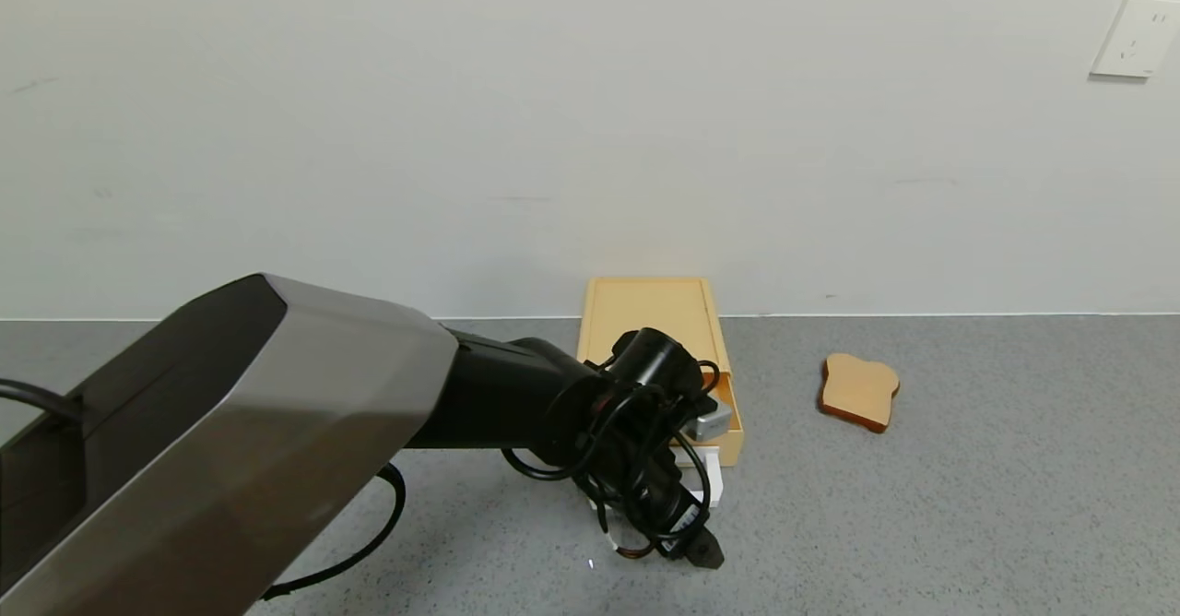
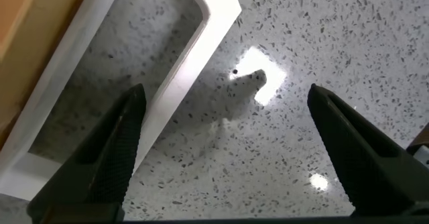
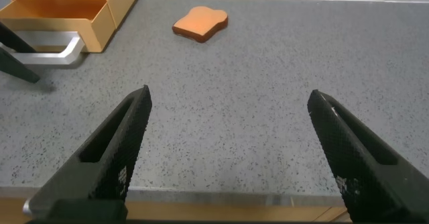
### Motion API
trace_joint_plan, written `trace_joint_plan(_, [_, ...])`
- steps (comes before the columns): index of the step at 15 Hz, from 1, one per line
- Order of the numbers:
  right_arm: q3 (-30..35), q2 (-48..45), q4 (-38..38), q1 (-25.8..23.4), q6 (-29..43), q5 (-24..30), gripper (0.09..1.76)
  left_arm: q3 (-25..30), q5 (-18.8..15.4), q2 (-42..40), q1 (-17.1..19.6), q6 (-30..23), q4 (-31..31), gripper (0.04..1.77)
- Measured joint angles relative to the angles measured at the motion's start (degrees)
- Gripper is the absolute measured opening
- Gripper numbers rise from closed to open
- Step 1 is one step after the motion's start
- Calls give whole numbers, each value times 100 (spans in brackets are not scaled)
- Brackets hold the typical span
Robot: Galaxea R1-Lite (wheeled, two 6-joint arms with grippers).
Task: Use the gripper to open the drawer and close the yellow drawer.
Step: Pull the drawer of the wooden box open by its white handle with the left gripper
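Observation:
The pale-yellow box [image 1: 650,316] lies flat against the back wall. Its drawer [image 1: 733,427] is pulled out a little, with the white loop handle [image 1: 712,479] towards me. My left gripper [image 1: 693,542], black and wrapped in cables, points down at the table just in front of the handle. In the left wrist view it [image 2: 224,96] is open and empty; one finger [image 2: 117,147] overlaps the handle's bar [image 2: 194,56], the other is over bare table. My right gripper [image 3: 228,100] is open and empty, well up near the table's front edge, with the drawer [image 3: 57,16] far off.
A tan toast slice [image 1: 859,391] lies on the grey speckled table [image 1: 968,505] to the right of the box; it also shows in the right wrist view [image 3: 200,23]. A white wall socket [image 1: 1136,37] is at the upper right.

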Motion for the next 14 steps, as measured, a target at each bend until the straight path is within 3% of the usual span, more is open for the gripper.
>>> trace_joint_plan(14, [0,0,0,2,2,-4,171,828,22,-413,-379,-457,-160,172])
